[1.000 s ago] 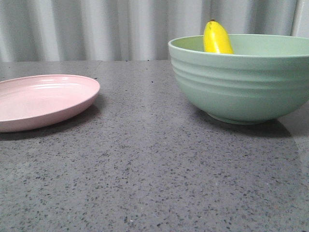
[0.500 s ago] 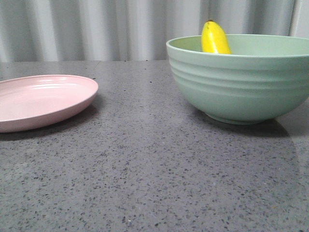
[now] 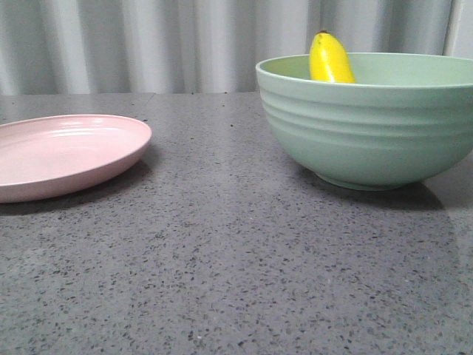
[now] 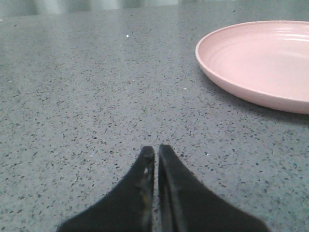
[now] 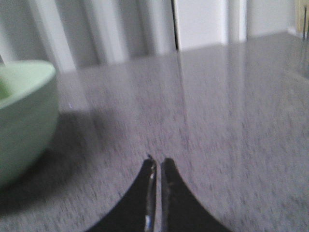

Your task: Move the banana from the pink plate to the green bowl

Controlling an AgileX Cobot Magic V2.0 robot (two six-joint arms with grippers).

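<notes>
The yellow banana (image 3: 329, 58) stands inside the green bowl (image 3: 369, 126) at the right of the table, its tip above the rim. The pink plate (image 3: 63, 151) lies bare at the left; it also shows in the left wrist view (image 4: 260, 63). My left gripper (image 4: 157, 149) is shut and empty, low over the table beside the plate. My right gripper (image 5: 158, 163) is shut and empty, low over the table beside the green bowl (image 5: 21, 116). Neither gripper shows in the front view.
The grey speckled table (image 3: 222, 259) runs back to a pale corrugated wall (image 3: 185, 44). The right wrist view is blurred.
The plate and the bowl shifted slightly to the left in the front view and then partly back. The banana stays in the bowl.
</notes>
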